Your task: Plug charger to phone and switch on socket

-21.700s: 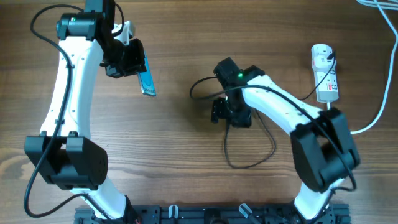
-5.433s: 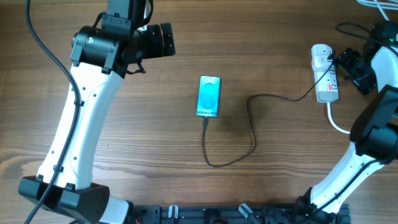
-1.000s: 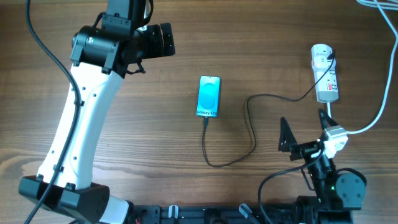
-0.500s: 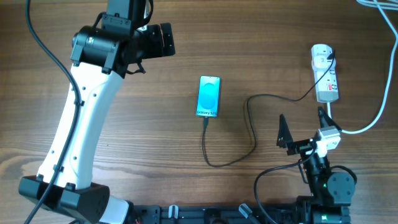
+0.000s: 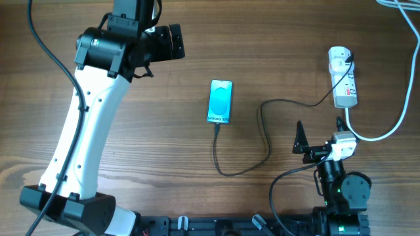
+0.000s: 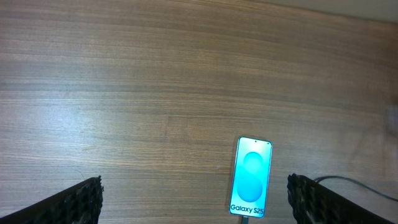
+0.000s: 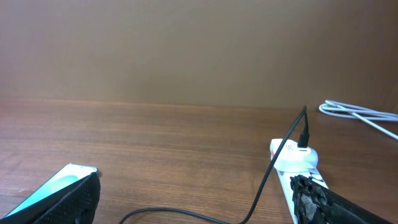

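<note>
The phone (image 5: pixel 221 101) lies flat near the middle of the worktop (image 5: pixel 164 151), turquoise screen up, its long axis running 12 to 6 o'clock in the overhead view, with the small text at the 6 o'clock end. The charger (image 5: pixel 266 141) meets the phone at that 6 o'clock edge. From there the thin black cable drops, loops round toward 3 o'clock, climbs, and runs to a plug seated in the end of the socket (image 5: pixel 343 77) that points to 12 o'clock.

The socket rests at about 3 o'clock from the phone, well apart from it and lying parallel to it. The frames do not show whether its switch is on; the red marks are too small to read. A pale cable (image 5: pixel 394 124) leaves the socket's 6 o'clock end and curves away to the worktop's far edge.

The left hand (image 6: pixel 196 202) hangs above the worktop at roughly 10 o'clock from the phone, fingers spread wide and holding nothing (its wrist camera sees the phone between the two fingertips, nearer the right one). The right hand (image 7: pixel 196 202) sits low at about 4 o'clock from the phone, near the 6 o'clock end of the socket, fingers likewise spread and empty.
</note>
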Available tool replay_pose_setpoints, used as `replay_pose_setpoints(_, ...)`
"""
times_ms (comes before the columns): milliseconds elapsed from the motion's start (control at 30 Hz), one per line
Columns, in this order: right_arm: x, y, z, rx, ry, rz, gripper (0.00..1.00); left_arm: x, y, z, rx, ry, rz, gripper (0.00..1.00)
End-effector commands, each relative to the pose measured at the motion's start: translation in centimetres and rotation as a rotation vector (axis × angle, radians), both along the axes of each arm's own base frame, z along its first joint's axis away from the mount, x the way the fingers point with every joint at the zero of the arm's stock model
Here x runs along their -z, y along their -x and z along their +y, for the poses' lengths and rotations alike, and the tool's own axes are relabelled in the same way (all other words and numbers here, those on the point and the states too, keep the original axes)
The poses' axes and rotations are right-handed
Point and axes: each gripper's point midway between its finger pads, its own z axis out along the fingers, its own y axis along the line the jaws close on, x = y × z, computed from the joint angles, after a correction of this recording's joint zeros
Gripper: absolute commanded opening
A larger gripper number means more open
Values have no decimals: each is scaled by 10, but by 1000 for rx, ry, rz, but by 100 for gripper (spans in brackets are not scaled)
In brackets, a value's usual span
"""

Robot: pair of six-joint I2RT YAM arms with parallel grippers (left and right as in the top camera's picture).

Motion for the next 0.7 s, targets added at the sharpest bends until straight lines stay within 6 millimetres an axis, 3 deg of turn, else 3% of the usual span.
replay_pose_setpoints(0, -2, 0, -4, 26, 13, -11, 100, 2, -1, 1, -4, -7, 4, 100)
replay_pose_setpoints(667, -2, 0, -5, 29, 13, -13, 100, 2, -1, 1, -4, -7, 4, 100)
